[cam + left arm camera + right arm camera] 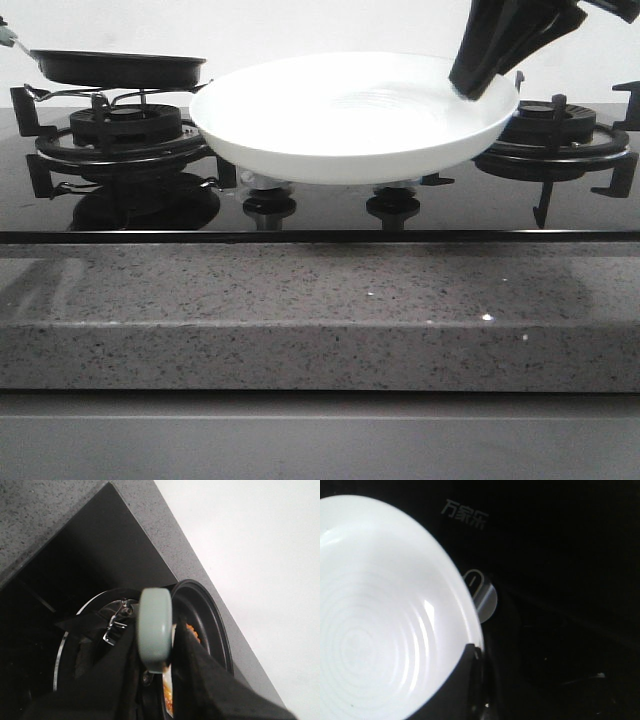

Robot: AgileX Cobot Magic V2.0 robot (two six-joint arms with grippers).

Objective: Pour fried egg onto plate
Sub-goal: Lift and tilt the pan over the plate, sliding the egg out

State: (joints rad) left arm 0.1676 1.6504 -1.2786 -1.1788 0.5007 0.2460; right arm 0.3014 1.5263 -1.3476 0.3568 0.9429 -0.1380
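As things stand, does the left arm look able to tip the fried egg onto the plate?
Probably yes. The left gripper grips the frying pan by its handle, egg inside, and the right gripper holds the plate raised right beside it, nothing between.

Fried egg (170,692) mostly hidden behind left claw (167,680) fingers, blurred

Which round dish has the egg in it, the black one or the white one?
The black frying pan on the left, held by the left gripper, has the fried egg in it. The white plate, held up by the right gripper, has nothing in it.
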